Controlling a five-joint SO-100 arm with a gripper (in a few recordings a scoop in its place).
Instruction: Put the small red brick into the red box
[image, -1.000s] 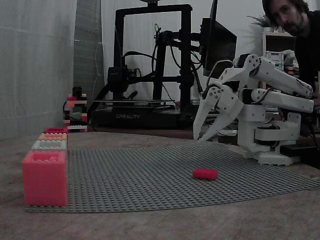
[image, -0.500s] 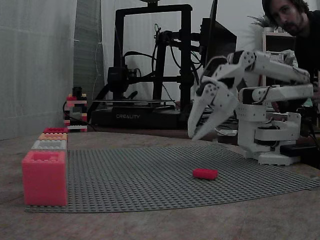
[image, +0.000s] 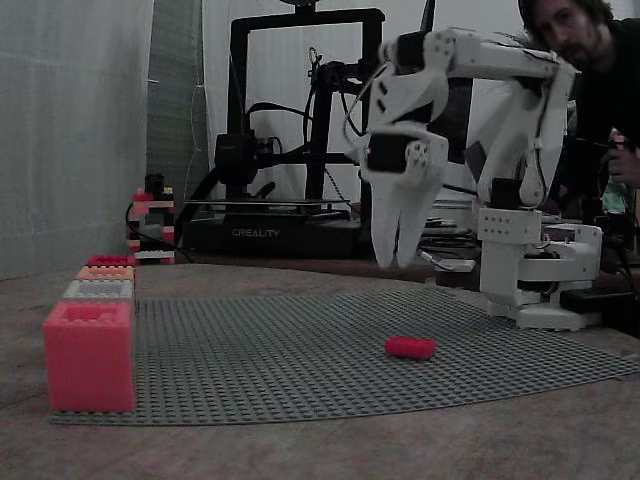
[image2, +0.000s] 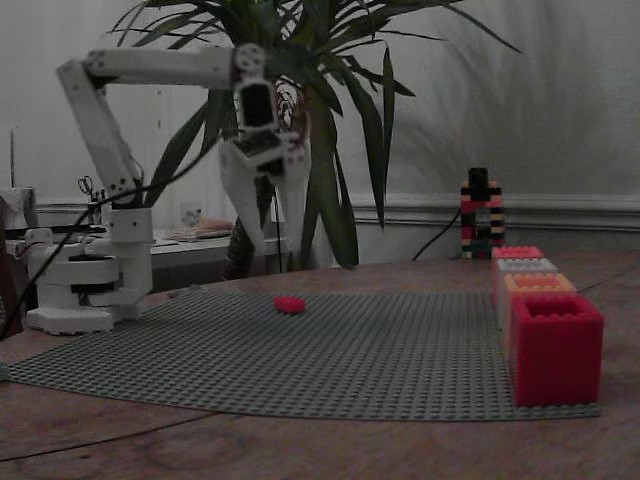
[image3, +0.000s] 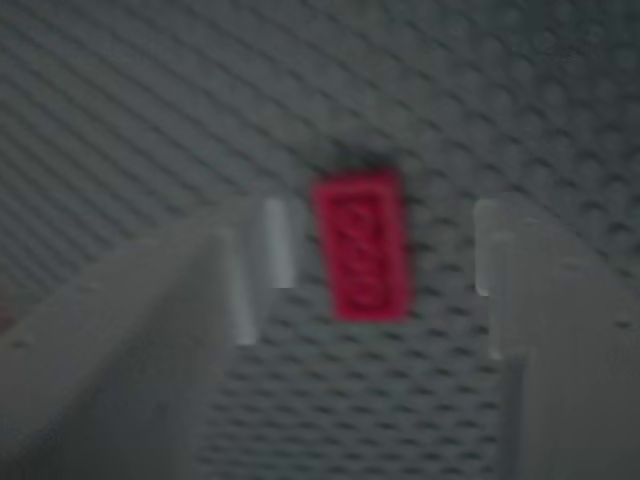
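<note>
The small red brick (image: 410, 347) lies flat on the grey baseplate (image: 300, 370), and shows as a low red piece (image2: 290, 304) in both fixed views. My white gripper (image: 398, 258) hangs above it, pointing straight down and well clear of the plate. In the wrist view the brick (image3: 362, 245) sits between the two fingers of the gripper (image3: 378, 248), which is open and holds nothing. The red box (image2: 555, 345) is the nearest in a row at the plate's right edge. In a fixed view it (image: 110, 261) is the farthest of the row.
Beside the red box stand an orange box (image2: 535, 285), a grey box (image: 98, 290) and a salmon-pink box (image: 88, 355). A small brick tower (image2: 480, 215) stands behind the row. A black 3D printer (image: 300, 130) and a person (image: 585, 60) are behind the table.
The arm has risen from its folded pose and reached out over the plate. The gripper turned and now points down above the brick. The brick has not moved.
</note>
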